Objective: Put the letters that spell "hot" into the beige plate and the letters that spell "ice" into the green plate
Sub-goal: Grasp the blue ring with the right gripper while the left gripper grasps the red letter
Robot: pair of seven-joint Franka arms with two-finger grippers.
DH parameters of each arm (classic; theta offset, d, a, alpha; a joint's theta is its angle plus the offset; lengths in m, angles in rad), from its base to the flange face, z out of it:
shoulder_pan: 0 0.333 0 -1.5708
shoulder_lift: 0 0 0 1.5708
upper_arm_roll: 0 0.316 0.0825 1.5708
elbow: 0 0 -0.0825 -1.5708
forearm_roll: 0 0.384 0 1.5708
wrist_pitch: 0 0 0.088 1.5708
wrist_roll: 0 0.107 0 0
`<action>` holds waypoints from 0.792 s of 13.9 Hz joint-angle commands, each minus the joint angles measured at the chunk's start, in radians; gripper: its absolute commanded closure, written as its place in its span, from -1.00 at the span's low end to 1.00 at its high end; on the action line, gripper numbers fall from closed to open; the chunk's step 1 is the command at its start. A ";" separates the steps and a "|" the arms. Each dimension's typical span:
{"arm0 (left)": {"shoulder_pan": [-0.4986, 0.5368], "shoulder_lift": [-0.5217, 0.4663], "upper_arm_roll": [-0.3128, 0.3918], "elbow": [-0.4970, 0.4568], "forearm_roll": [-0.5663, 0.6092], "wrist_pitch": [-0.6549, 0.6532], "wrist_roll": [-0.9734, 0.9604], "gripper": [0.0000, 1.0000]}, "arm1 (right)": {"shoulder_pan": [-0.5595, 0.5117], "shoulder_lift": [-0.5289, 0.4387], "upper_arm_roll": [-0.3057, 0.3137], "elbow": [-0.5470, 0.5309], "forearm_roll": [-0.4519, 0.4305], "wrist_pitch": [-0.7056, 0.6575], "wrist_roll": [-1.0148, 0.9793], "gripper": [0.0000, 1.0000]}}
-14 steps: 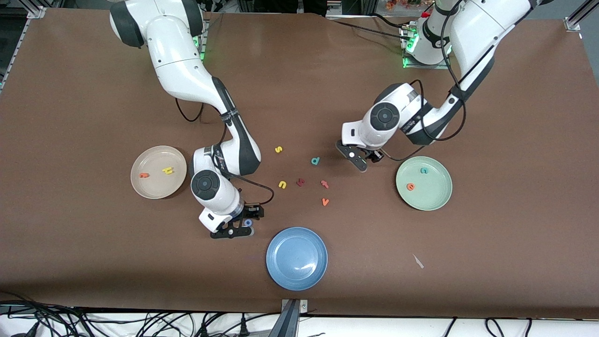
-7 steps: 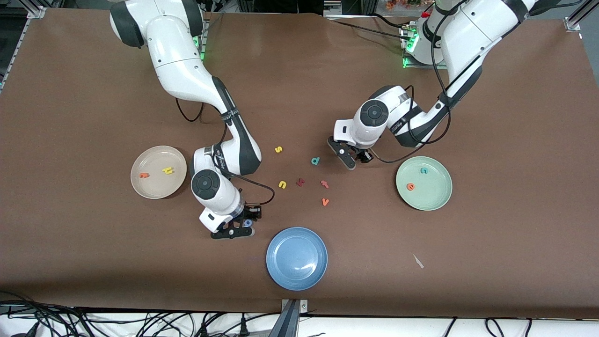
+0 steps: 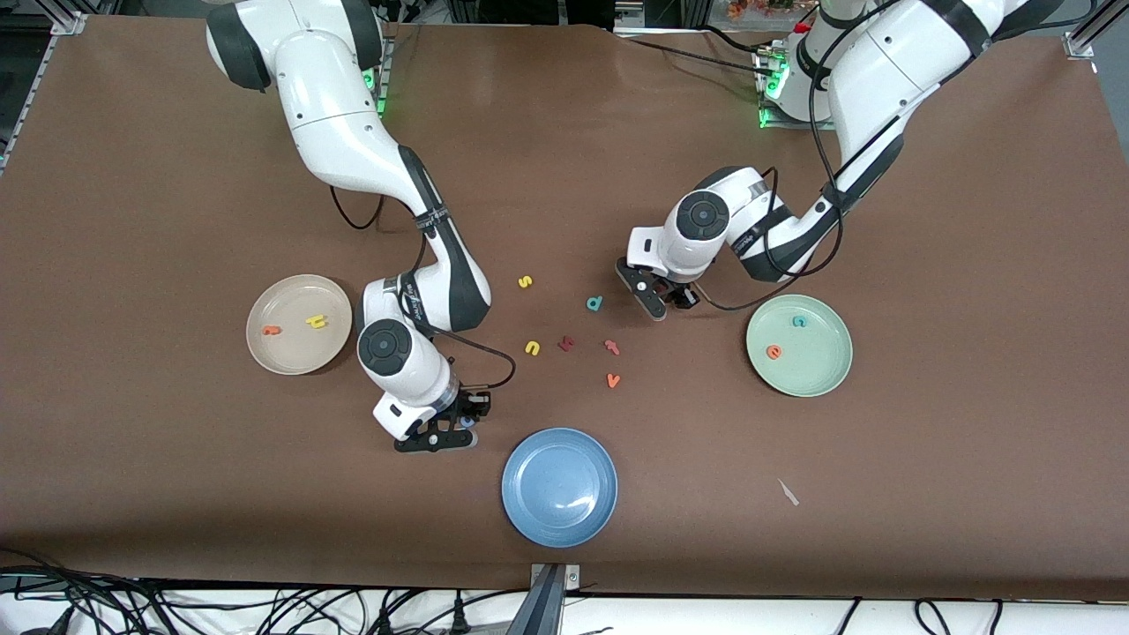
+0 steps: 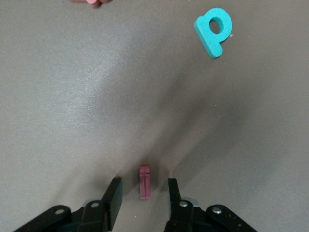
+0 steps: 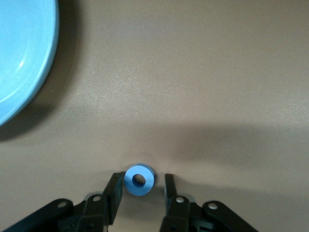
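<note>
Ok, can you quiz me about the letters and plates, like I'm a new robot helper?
1. True or false: the beige plate holds the h and the t.
2. Which letter sits between the fingers of the right pincer? A) k B) o C) z
3. Fill in: the maroon letter between the fingers of the left pincer is ___.

Key: 1 true; 2 B; 3 i.
</note>
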 commanded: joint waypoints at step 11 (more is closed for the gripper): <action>0.039 -0.116 -0.017 0.055 0.018 -0.206 -0.028 1.00 | -0.011 0.038 0.012 0.042 0.023 0.016 -0.016 0.61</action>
